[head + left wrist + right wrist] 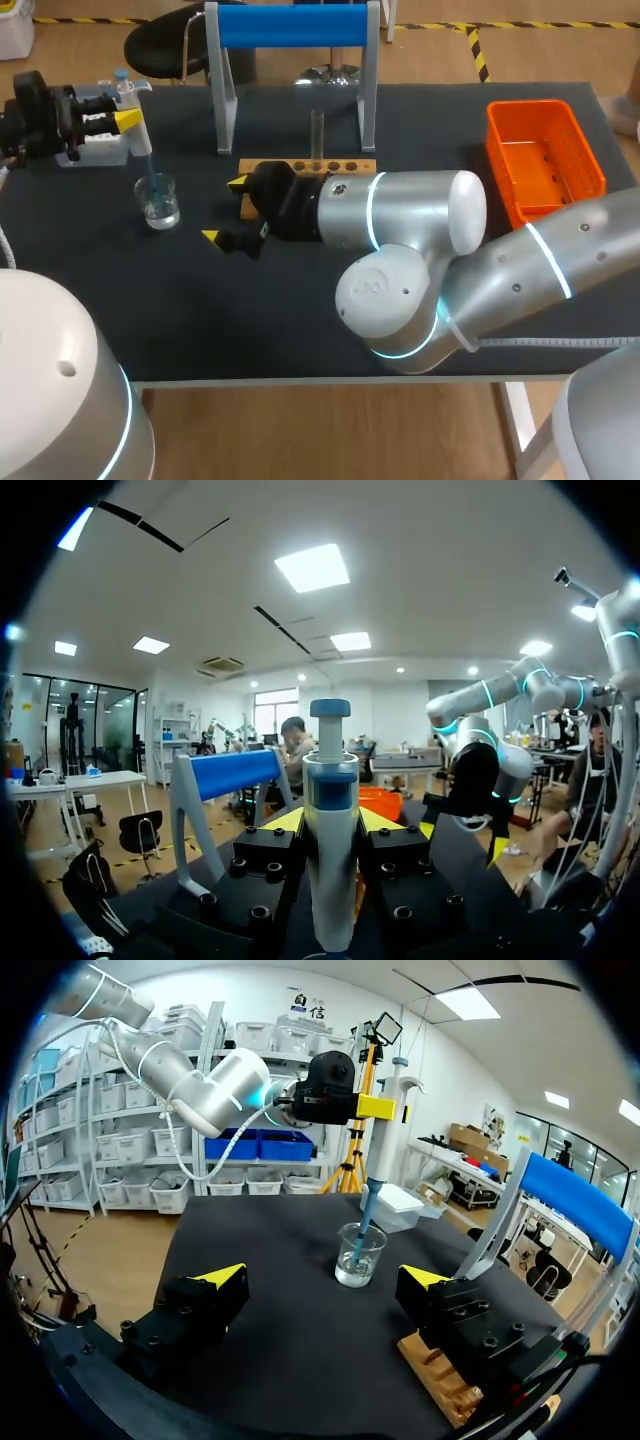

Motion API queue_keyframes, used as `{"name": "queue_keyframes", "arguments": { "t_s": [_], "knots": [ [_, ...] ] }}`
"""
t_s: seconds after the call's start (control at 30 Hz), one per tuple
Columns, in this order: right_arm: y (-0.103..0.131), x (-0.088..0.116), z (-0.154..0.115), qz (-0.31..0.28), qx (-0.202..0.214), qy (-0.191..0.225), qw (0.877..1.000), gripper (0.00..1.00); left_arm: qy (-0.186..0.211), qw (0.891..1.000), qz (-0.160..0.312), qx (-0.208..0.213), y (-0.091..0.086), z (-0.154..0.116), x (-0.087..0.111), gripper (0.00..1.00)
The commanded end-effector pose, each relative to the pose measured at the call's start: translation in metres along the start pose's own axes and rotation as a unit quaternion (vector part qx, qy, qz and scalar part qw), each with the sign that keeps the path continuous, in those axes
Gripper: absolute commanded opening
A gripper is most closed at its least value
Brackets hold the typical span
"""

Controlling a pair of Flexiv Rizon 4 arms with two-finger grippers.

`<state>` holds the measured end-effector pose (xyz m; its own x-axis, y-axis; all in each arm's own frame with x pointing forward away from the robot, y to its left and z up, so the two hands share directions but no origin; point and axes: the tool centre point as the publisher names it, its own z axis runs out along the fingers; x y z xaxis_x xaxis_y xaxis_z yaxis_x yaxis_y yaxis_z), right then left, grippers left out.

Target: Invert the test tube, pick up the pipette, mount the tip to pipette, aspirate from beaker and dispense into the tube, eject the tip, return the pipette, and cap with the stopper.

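- One pipette (133,110)
- One glass beaker (158,200)
- One test tube (317,135)
- One wooden rack (355,166)
- One orange basket (530,106), far right
- One blue-barred stand (292,25)
- Two grippers: left gripper (128,120), right gripper (225,210)

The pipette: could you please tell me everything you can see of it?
The pipette looks like pale plastic, with a blue plunger knob on top, a hooked finger rest near its head and a blue tip mounted below. It stands upright above the table, held by the left gripper, whose fingers press its body from two sides. The tip dips into the clear beaker. Nothing else touches it.
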<state>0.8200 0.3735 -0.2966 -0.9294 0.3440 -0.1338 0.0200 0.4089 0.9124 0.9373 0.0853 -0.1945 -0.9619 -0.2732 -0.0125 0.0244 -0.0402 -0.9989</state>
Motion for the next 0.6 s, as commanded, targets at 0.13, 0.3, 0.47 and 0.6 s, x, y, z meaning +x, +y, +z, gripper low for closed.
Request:
{"name": "queue_keyframes", "arguments": {
  "t_s": [0.13, 0.3, 0.47, 0.6],
  "knots": [
    [0.001, 0.001, -0.001, 0.002, -0.001, 0.001, 1.0, 1.0, 0.001, 1.0, 0.0, 0.0, 0.0, 0.0, -0.001, 0.0],
    [0.013, 0.005, -0.005, -0.017, -0.017, 0.049, 0.998, 1.0, 0.001, 1.0, 0.0, 0.0, 0.0, 0.0, -0.001, 0.0],
    [0.025, 0.013, -0.009, -0.046, -0.017, 0.106, 0.993, 1.0, 0.001, 1.0, 0.0, 0.0, 0.0, 0.0, -0.001, 0.0],
    [0.032, 0.019, -0.014, -0.063, -0.015, 0.15, 0.987, 1.0, 0.001, 1.0, 0.0, 0.0, 0.0, 0.0, -0.001, 0.0]
  ]
}}
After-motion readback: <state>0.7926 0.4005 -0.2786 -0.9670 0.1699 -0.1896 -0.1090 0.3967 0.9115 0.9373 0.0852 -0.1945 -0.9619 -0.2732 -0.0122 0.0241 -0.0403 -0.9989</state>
